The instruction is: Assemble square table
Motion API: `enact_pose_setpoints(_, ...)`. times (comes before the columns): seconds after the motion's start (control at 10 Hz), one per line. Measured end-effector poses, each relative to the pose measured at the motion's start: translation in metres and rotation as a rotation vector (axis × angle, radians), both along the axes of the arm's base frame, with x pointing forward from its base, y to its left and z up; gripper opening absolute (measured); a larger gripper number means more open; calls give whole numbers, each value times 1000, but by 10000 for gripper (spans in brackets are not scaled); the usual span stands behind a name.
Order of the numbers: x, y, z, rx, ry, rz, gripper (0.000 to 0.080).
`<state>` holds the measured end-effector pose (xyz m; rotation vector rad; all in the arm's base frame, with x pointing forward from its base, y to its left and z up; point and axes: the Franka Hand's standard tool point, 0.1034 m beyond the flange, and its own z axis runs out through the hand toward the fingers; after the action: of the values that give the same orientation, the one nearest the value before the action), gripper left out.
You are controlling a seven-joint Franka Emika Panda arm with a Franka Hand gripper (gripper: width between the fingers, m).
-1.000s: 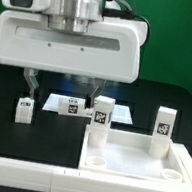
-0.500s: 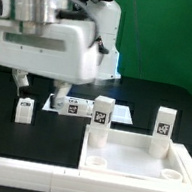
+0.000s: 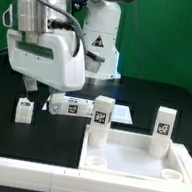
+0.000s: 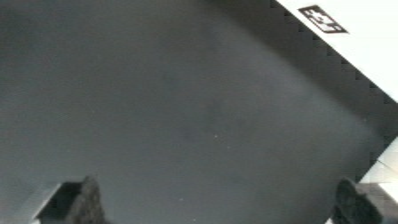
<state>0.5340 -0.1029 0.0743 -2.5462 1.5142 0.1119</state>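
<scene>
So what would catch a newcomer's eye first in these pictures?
The bulky white arm fills the exterior view's upper left, its open gripper hanging empty over the black work surface near a small loose leg. At the lower right lies the square top, with two tagged legs standing upright at its far corners.

**Wrist view.** The gripper (image 4: 210,203) appears as two dark fingertips (image 4: 71,203) spread wide apart, with only the bare black work surface (image 4: 178,100) between them. The marker board (image 4: 365,45), bearing one black-and-white tag (image 4: 326,15), crosses a corner of the frame. A second white edge (image 4: 382,170), unidentifiable, lies near one fingertip.
</scene>
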Motion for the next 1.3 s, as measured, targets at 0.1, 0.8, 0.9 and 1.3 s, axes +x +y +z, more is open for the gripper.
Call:
enact_pose_setpoints(0.1,-19,2,3,64,64,-18,649)
enact_pose_setpoints(0.8,-59,3,-3,139,138,-89,649)
enact_pose_setpoints(0.9,-83,7,-14,164,172,-127,649)
enact_pose_setpoints(1.3,-111,14,-30,180,191,-176,649)
